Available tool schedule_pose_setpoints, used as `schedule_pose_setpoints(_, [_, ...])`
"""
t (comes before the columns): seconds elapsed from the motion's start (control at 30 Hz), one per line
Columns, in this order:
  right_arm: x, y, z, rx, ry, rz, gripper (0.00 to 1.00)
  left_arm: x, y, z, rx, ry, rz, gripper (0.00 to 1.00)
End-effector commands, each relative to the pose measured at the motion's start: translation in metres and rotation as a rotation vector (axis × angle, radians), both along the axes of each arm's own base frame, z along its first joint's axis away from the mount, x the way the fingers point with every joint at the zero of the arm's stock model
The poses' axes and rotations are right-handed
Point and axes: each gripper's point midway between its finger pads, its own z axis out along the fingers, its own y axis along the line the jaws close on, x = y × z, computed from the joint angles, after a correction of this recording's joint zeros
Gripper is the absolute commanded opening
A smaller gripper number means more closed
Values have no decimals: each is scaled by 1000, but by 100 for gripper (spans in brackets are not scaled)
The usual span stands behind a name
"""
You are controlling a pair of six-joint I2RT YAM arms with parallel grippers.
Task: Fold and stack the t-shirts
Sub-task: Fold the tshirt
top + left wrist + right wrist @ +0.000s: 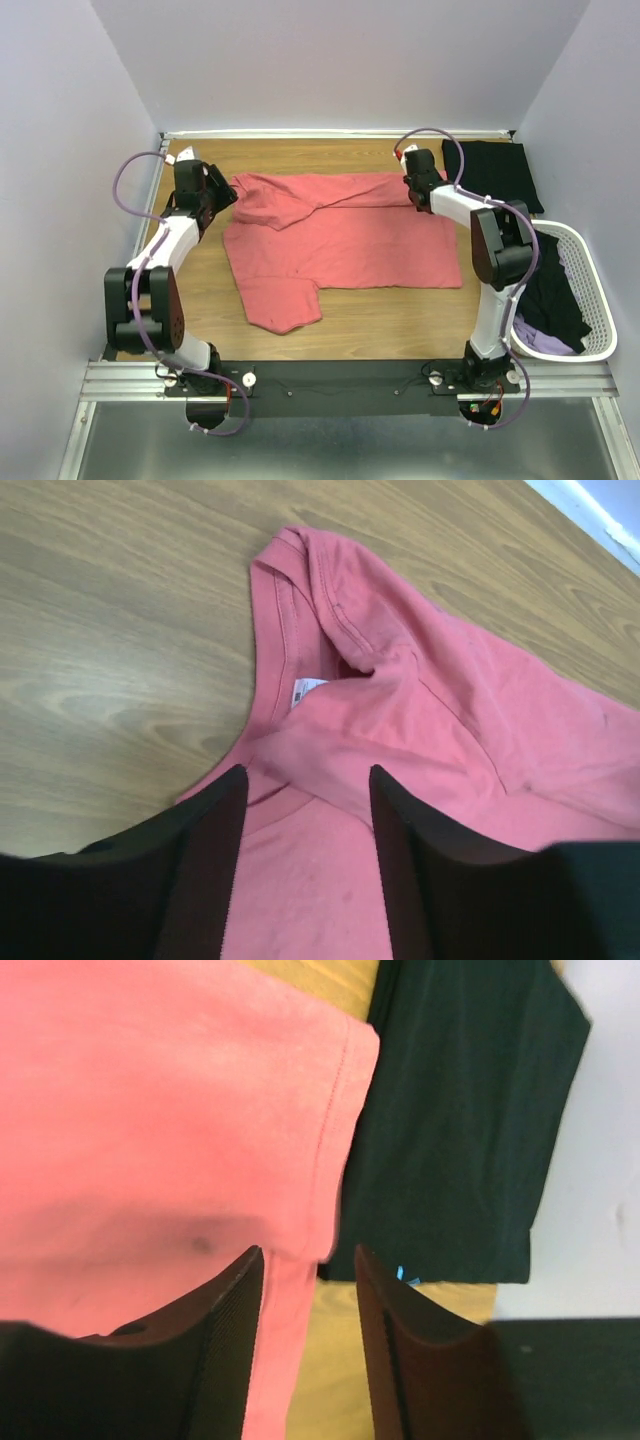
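A coral-pink t-shirt (340,240) lies spread on the wooden table, its far edge folded over onto itself. My left gripper (226,196) is open just above its collar (290,650) at the shirt's left end; pink cloth lies under the jaws (307,775). My right gripper (413,196) is open at the shirt's far right corner, and the folded hem edge (335,1140) lies between the jaws (308,1252). A folded black t-shirt (490,172) lies at the back right; its tiny light-blue mark (403,1275) shows in the right wrist view.
A white slatted basket (596,300) stands at the right edge, holding a black tee (550,290) and a lilac one (540,342). White walls close in the table at the back and sides. Bare wood shows left of the pink shirt (190,290).
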Motion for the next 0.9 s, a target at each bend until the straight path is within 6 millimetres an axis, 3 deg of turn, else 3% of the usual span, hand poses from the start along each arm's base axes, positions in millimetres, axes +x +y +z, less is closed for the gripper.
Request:
schedule_pose_setpoints(0.0, [-23,22,26,34,-5,-7,51,-18,2,20,9,-62,9,77])
schedule_pose_setpoints(0.07, [-37,44,33,78,8,18,51,-30,1,27,13,-84,5,79])
schedule_pose_setpoints(0.2, [-67,115,34,305,79,131,51,-47,-6,31,31,-103,-23,78])
schedule_pose_setpoints(0.23, [-85,153,29,436,141,197,51,-53,-6,29,35,-94,-23,79])
schedule_pose_setpoints(0.3, [-105,194,29,570,208,279,51,-59,-19,26,33,-84,-59,79])
schedule_pose_setpoints(0.37, [-139,251,28,740,329,387,51,-70,-20,20,34,-78,-64,78])
schedule_pose_setpoints(0.43, [-157,281,16,799,408,409,51,-77,-18,25,37,-99,-55,79])
schedule_pose_setpoints(0.47, [-176,303,10,807,461,460,51,-83,-17,19,41,-84,-50,79])
schedule_pose_setpoints(0.63, [-221,351,-23,759,577,539,51,-99,0,31,115,-103,4,79])
schedule_pose_setpoints(0.77, [-240,363,-40,722,617,560,51,-108,11,42,164,-128,42,79])
schedule_pose_setpoints(0.87, [-258,358,-61,667,670,549,51,-112,14,44,177,-136,55,79])
